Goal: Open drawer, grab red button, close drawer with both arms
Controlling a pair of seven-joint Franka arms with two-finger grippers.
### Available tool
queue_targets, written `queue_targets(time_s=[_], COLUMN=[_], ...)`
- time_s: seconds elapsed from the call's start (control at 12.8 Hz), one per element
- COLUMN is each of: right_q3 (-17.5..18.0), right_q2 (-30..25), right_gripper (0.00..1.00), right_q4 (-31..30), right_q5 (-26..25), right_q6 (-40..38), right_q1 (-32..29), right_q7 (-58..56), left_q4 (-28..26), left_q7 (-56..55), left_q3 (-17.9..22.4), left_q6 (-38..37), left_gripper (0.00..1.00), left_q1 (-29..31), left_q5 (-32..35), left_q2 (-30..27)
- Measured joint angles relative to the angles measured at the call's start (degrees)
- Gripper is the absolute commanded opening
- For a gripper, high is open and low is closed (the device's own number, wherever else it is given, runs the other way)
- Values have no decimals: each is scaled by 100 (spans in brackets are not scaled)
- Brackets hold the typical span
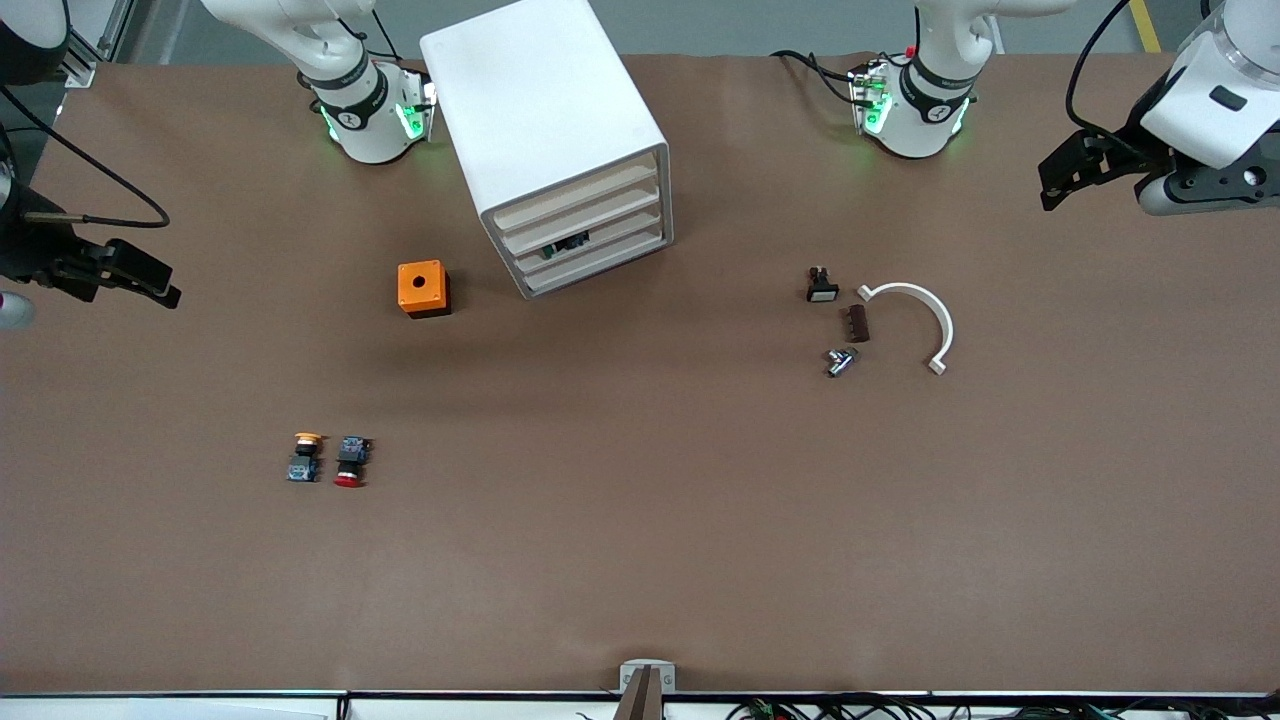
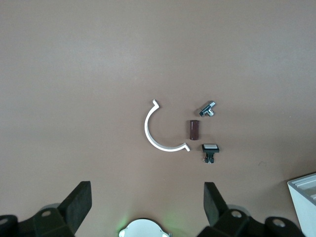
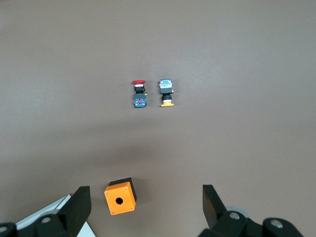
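The white cabinet (image 1: 545, 120) stands between the two arm bases; its three cream slotted drawers (image 1: 590, 235) are all shut, and a dark part shows through one front. The red-capped button (image 1: 349, 462) lies on the table toward the right arm's end, beside the yellow-orange-capped button (image 1: 305, 457). It also shows in the right wrist view (image 3: 139, 94). My right gripper (image 1: 140, 275) hangs open and empty over that end of the table, its fingers (image 3: 81, 205) wide apart. My left gripper (image 1: 1062, 172) hangs open and empty over the other end, fingers (image 2: 212, 202) wide apart.
An orange box with a hole (image 1: 423, 288) sits beside the cabinet. Toward the left arm's end lie a white half ring (image 1: 915, 320), a brown block (image 1: 857, 323), a metal fitting (image 1: 840, 361) and a small white-capped switch (image 1: 821, 286).
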Motion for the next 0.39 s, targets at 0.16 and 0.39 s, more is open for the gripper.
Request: queue_targets(time_s=[0.16, 0.39], right_q3=[2, 3], right_q2=[0, 0], right_gripper=[100, 100], right_q4=[0, 0], right_q5=[0, 0], right_q6=[0, -1], right_q1=[0, 0], right_q7=[0, 0], left_q4=[30, 66], left_q7=[374, 675], left_q3=[72, 148], left_q6=[40, 54], left_gripper=[100, 100], left_q1=[31, 186], left_q5=[2, 3], left_q2=[20, 48])
